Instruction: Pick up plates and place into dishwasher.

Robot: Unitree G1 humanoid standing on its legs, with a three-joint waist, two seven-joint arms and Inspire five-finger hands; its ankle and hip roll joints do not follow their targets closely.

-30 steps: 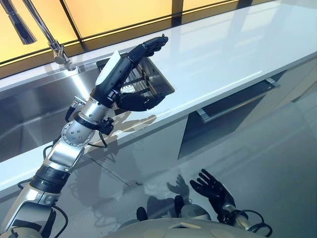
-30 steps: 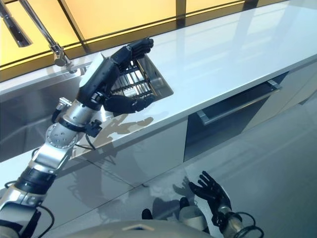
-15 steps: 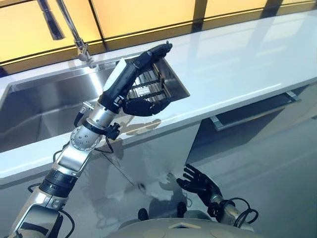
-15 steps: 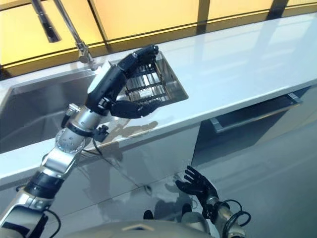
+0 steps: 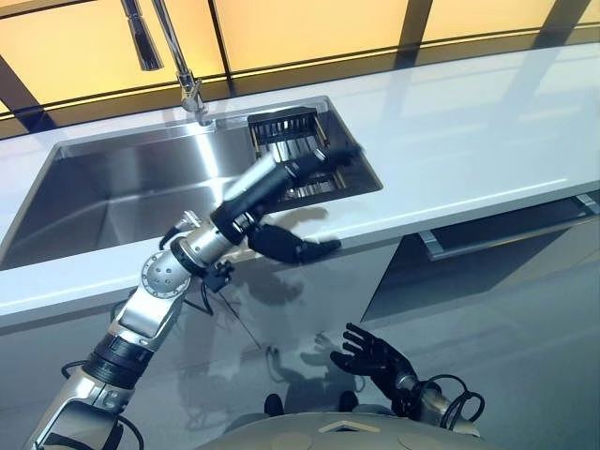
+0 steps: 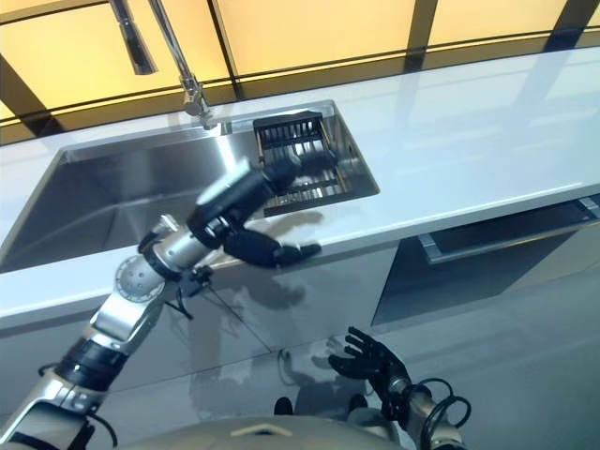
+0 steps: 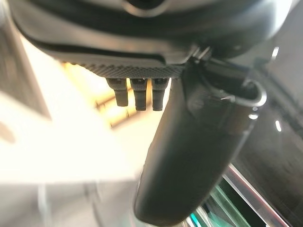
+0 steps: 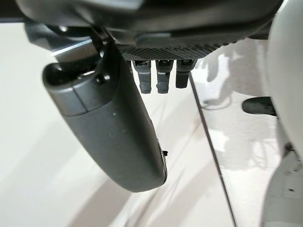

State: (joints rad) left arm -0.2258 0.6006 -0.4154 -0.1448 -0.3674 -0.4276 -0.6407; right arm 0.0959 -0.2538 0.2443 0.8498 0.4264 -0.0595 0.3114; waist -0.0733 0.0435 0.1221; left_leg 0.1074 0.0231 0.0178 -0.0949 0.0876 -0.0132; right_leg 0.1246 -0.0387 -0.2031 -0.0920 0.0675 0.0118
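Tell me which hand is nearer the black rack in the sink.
Left. The left hand reaches over the black rack in the sink; the right hand hangs low, below the counter.

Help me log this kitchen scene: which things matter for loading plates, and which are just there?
Job:
left hand, open above the counter edge
black dish rack in the steel sink
dark under-counter door

Bystanders:
chrome tap
white countertop
right hand, idle, low

Right hand (image 8: 142, 42) seen from the wrist, thumb (image 8: 113, 137) extended (fingers straight), above a pale glossy floor (image 8: 47, 189) beyond it.
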